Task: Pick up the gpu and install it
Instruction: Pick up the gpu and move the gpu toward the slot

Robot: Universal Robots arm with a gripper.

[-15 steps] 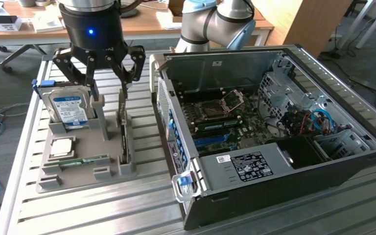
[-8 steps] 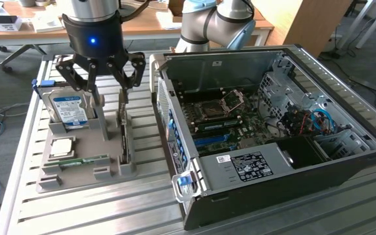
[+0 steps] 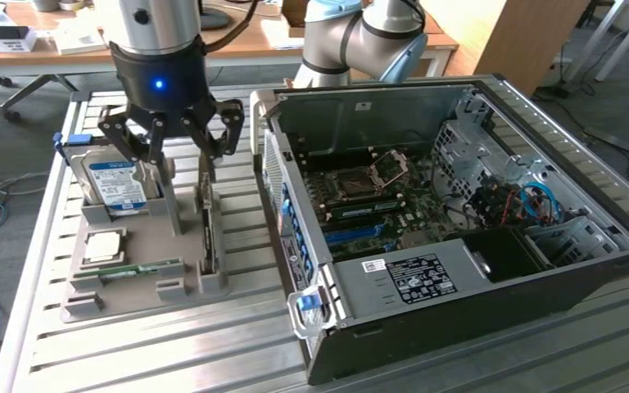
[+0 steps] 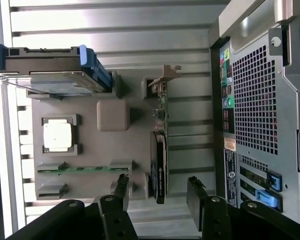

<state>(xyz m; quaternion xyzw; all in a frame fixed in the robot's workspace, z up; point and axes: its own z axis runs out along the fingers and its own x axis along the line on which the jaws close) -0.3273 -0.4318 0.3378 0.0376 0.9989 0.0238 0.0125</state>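
Observation:
The gpu (image 3: pixel 207 229) stands on its edge in a slot of the grey holder tray (image 3: pixel 128 286), a thin dark card with a green board. From the wrist camera I look down on the gpu's (image 4: pixel 160 165) top edge, its silvery bracket (image 4: pixel 164 75) at the far end. My gripper (image 3: pixel 178 155) hangs open above the tray's back, over the card and clear of it. In the wrist view my gripper (image 4: pixel 157 184) has one of its dark fingers (image 4: pixel 121 187) on each side of the card's near end, nothing between them touching.
On the same tray are a blue-labelled hard drive (image 3: pixel 118 184), a square processor (image 3: pixel 101 246) and a narrow green memory stick (image 3: pixel 140 268). The open computer case (image 3: pixel 621 237) lies at the exterior view's right, motherboard (image 3: pixel 369 205) exposed. The slatted metal table (image 3: pixel 161 352) runs underneath.

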